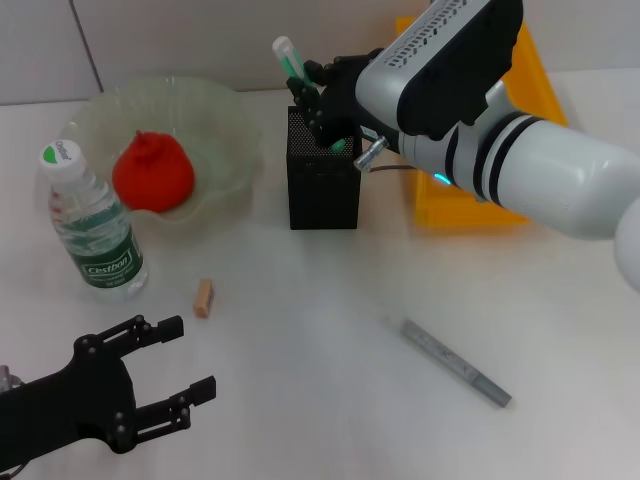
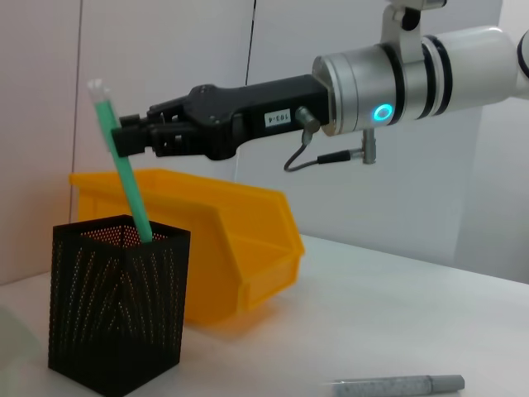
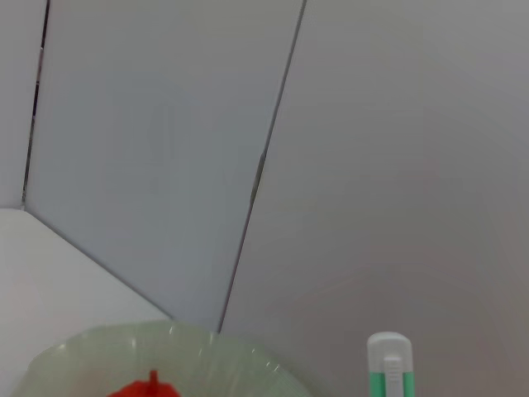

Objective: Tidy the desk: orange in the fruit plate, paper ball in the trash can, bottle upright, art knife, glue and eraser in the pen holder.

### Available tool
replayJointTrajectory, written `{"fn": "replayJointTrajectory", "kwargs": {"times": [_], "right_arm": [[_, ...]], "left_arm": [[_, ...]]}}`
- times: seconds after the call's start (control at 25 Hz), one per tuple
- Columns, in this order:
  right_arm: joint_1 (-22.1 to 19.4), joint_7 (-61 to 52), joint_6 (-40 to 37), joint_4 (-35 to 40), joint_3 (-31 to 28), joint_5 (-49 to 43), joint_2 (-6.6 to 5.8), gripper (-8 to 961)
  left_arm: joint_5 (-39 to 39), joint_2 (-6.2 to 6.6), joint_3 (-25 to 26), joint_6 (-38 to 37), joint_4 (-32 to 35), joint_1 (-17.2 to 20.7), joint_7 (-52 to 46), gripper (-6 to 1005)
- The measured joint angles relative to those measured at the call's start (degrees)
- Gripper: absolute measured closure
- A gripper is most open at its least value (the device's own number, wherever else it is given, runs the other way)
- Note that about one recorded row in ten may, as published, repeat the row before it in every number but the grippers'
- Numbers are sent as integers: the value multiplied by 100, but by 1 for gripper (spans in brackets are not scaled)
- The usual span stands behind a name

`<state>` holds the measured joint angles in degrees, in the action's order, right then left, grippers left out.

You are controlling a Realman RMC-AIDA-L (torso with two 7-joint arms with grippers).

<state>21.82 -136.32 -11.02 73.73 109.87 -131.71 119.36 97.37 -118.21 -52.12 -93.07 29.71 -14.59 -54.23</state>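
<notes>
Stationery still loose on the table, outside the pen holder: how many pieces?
2: the eraser near the bottle, and a grey pen-like stick toward the right. The green stick is held over the pen holder by the right gripper.

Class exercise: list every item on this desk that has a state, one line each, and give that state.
orange: in the fruit plate
bottle: upright, capped
eraser: loose on the desk
glue: tilted, lower end in the pen holder
art knife: flat on the desk
right gripper: shut on glue
left gripper: open, empty
</notes>
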Motion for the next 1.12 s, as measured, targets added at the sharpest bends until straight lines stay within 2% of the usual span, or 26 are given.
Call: {"fn": "replayJointTrajectory", "kwargs": {"times": [0.12, 0.48, 0.64, 0.8, 0.96, 1.12], "right_arm": [[14, -6, 93, -111, 71, 138, 0, 791], [-263, -10, -10, 155, 77, 185, 0, 631], [-520, -8, -359, 680, -35, 330, 2, 545], [-940, 80, -1073, 1580, -253, 814, 1, 435], [-1284, 832, -1889, 2227, -578, 1879, 0, 253], [-1566, 3288, -2978, 2009, -1064, 4444, 1, 220]], "left_arm": [[6, 0, 0, 0, 0, 8, 0, 216], [11, 0, 34, -29, -1, 33, 36, 216], [9, -1, 42, -79, 0, 46, 50, 216], [-25, 1, 72, -231, 47, 75, 61, 216], [-35, 11, 131, -305, 60, 76, 70, 217], [-36, 20, 133, -298, 62, 34, 71, 217]]}}
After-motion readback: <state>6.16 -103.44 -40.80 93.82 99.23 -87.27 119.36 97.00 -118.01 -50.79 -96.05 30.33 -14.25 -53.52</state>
